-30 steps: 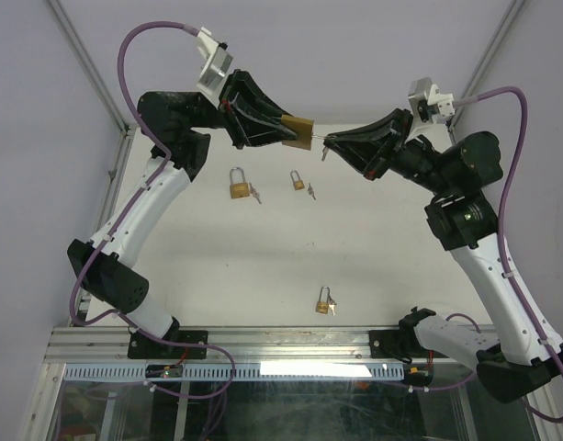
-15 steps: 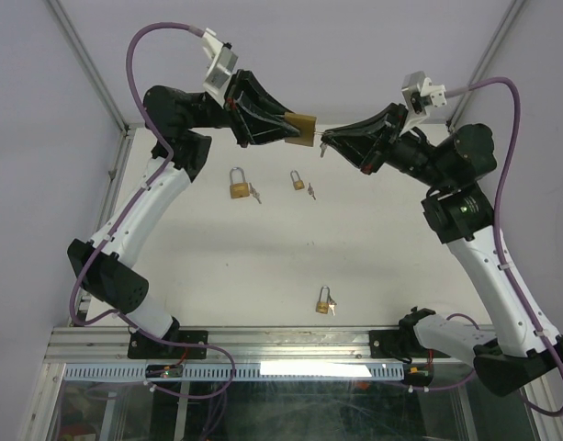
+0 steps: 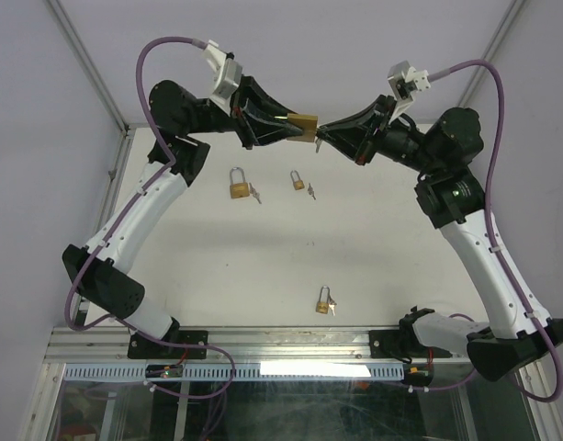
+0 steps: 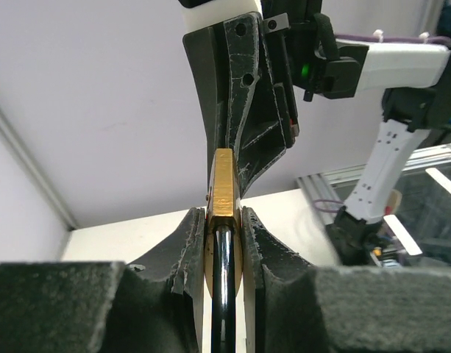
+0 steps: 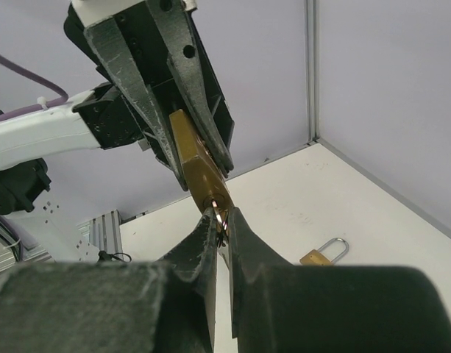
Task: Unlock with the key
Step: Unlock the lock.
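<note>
Brass padlock (image 3: 303, 122) is sitting clamped in the left gripper (image 3: 288, 130) while the right gripper (image 3: 323, 135) is pinching the key (image 5: 219, 214) at its keyhole, the turn seemingly not yet made

Both arms up high, elbows bent outward, forearms angled inward so the tools meet tip to tip at centre. Left tool (image 3: 293, 130) points right, fingers clamped on the flat sides of the padlock (image 3: 303, 122). Right tool (image 3: 324, 135) points left, fingers nearly together, pinching the key (image 5: 220, 216), whose tip is at the padlock's end face.
</note>
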You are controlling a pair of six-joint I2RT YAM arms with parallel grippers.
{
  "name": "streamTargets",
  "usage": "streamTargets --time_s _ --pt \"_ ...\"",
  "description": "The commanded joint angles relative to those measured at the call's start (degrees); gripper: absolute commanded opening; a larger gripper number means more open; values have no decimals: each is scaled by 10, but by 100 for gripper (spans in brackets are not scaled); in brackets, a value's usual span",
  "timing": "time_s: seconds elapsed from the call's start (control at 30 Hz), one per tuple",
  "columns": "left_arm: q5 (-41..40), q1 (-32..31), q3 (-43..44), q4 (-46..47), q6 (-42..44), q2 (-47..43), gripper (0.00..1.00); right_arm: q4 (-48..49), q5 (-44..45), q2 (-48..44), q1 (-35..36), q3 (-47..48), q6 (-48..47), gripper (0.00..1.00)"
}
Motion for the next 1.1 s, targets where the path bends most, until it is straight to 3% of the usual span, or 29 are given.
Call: streamTargets --time_s 0.0,0.43,0.77,0.83,0.87,0.9,0.93,1.0,1.07 --pt "-34 -39 -20 -58 152 -38 0 63 -25 28 17 39 13 0" --pt "-8 -30 -72 -94 260 -67 0 69 -25 53 -37 26 13 0" --pt "9 -28 -102 -106 296 -81 0 85 -25 64 -39 20 13 0" --pt "-3 -28 -101 -102 271 -80 0 68 -25 56 -37 25 13 0" --pt "-15 -25 -102 -89 234 -78 0 39 -124 48 -38 33 297 0" --pt "-20 -18 -103 -60 178 -73 0 -5 -143 40 -38 43 324 0" --pt "-21 -11 -107 -27 115 -68 0 -73 -132 29 -38 53 234 11" --pt "-21 5 -116 41 4 -58 0 -135 -113 7 -38 58 112 48" --pt "-20 10 -117 55 -36 -53 0 -149 -94 -17 -37 40 31 83"
